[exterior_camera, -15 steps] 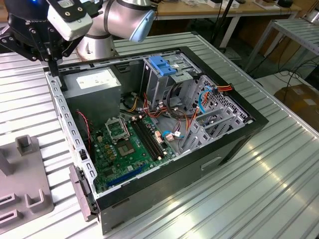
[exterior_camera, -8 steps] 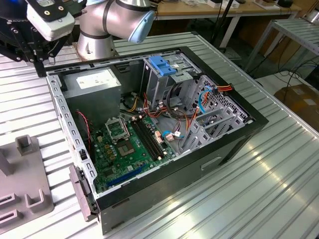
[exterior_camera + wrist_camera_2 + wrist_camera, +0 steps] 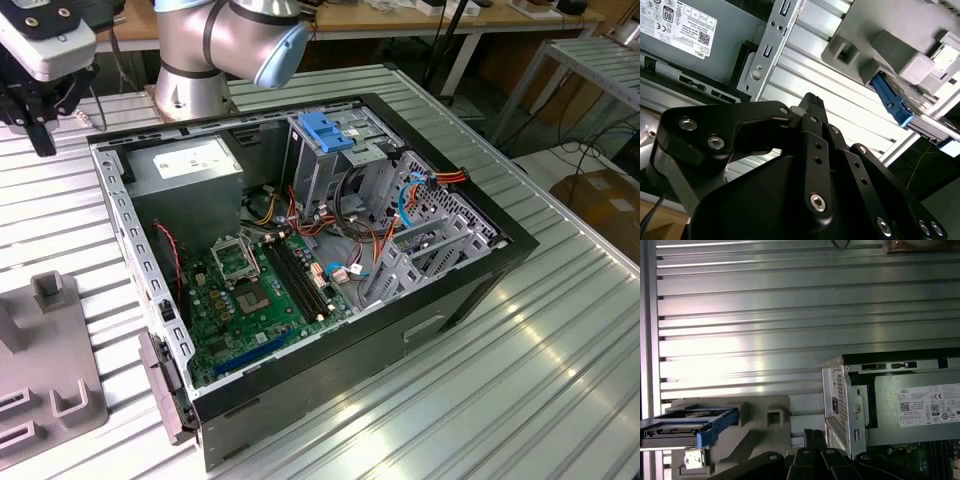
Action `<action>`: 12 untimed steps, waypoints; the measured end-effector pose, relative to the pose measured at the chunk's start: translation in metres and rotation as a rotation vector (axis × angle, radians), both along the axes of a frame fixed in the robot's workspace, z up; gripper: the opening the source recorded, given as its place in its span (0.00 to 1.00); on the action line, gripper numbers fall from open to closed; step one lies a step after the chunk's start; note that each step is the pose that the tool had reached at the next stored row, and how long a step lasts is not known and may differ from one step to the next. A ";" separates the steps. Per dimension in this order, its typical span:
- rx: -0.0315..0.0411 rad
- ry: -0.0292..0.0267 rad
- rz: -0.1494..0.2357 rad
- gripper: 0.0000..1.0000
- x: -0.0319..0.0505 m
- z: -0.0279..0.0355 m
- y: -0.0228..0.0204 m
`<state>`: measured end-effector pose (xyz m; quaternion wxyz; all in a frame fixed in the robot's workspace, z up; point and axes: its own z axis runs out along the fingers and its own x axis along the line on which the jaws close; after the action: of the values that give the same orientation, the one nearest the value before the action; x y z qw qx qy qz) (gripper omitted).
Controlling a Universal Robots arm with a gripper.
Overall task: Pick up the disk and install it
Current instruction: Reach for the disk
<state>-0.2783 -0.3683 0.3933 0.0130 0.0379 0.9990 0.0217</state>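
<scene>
The hand (image 3: 42, 140) hangs above the ribbed metal surface (image 3: 560, 380), off the ten o'clock corner of the open computer case (image 3: 470, 290) in the exterior view. It is at the end of the grey arm (image 3: 220, 40), which stands at the case's twelve o'clock side. In both wrist views its black fingertips (image 3: 810, 100) look drawn together with nothing between them, so it carries nothing.

The disk (image 3: 715, 430), a dark slab in a bright blue frame, stands on edge in a grey holder (image 3: 765, 425) on the surface, with one end sticking out past the holder's edge. It is apart from the hand and outside the case. In the first wrist view the hand sits between the holder and the case corner that houses the grey power supply (image 3: 920, 410).

Inside the case, the green motherboard (image 3: 260, 290) lies toward seven o'clock. A metal drive cage topped by a light blue clip (image 3: 325, 130) stands toward one o'clock.
</scene>
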 end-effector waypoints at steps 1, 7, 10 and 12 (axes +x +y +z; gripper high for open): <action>0.0000 0.0000 0.000 0.10 -0.0026 0.0000 0.0005; 0.0000 -0.0001 0.000 0.10 -0.0264 0.0000 0.0045; 0.0001 -0.0001 0.000 0.10 -0.0371 -0.0001 0.0061; 0.0001 -0.0002 0.000 0.10 -0.0427 -0.0001 0.0069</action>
<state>-0.3211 -0.3615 0.3933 0.0131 0.0379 0.9990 0.0217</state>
